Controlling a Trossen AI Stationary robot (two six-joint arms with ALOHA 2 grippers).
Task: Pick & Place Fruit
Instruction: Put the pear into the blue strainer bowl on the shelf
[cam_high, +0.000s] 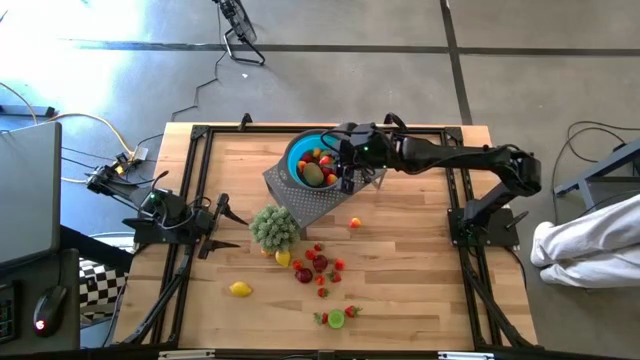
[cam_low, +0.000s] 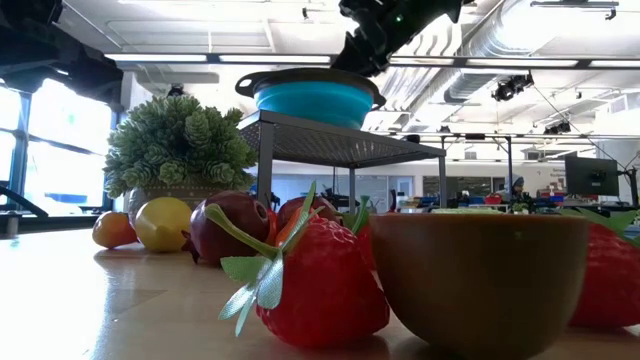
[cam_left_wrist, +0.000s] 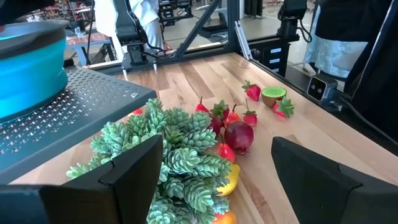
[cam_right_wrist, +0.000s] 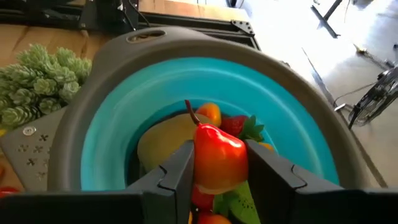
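High view: the right claw reaches across the bench and hangs over the blue bowl, which sits on a perforated grey stand.
Right wrist view: the right claw is partly closed on a red pear-shaped fruit, one finger against each side, stem up, held just above the fruit already in the bowl.
Bowl contents: a yellowish-green piece, an orange piece and a strawberry lie under the held piece.
Left claw: the left claw waits at the bench's left edge, its fingers spread wide with nothing between them.
Fruit on bench: a cluster of red pieces lies near the middle; a lemon sits apart on the left; a halved lime with strawberries lies near the front edge; one small red and yellow piece lies just right of the stand.
Plant: a green potted plant stands beside the stand's front left corner.
Low view: a strawberry and a brown bowl-shaped piece fill the foreground, with the blue bowl up on the stand behind.
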